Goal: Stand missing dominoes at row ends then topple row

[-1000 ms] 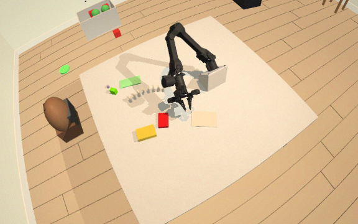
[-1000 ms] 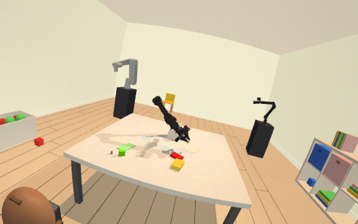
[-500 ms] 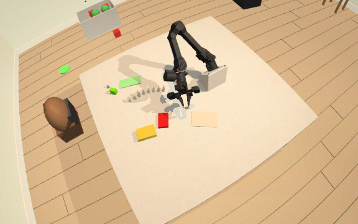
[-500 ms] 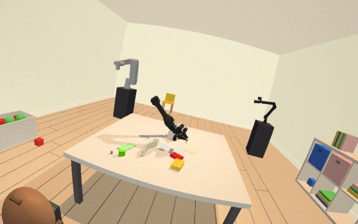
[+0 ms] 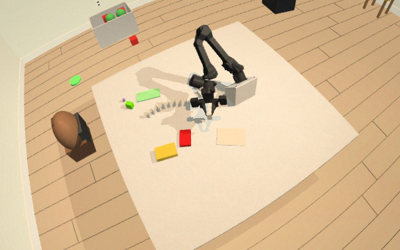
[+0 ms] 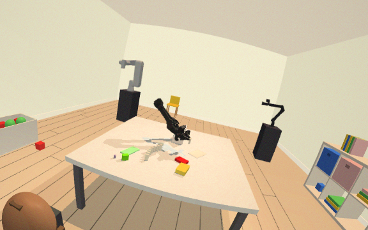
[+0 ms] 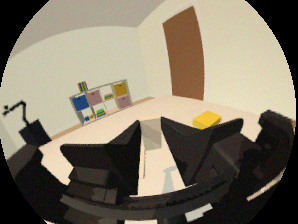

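A curved row of small beige dominoes [image 5: 168, 105] [image 6: 153, 150] stands on the table [image 5: 242, 180] [image 6: 216, 179], left of the arm. My gripper [image 5: 209, 113] [image 7: 149, 121] is shut on one domino [image 5: 209, 117] [image 7: 152, 135], which shows between the fingertips in the wrist view. The gripper is to the right of the row's right end in the top view, raised above the table, with its shadow below. In the exterior view the fingers are too small to read. The gripper's left side is close to the row's right end in the top view.
A red block [image 5: 185, 138] [image 6: 181, 160] and a yellow block [image 5: 166, 151] [image 6: 183, 168] lie in front. A flat cream panel [image 5: 230, 137] lies right of them. A grey upright block [image 5: 242, 92] stands by the arm's base. A green plate [image 5: 148, 94] and green cube [image 5: 129, 104] are behind the row.
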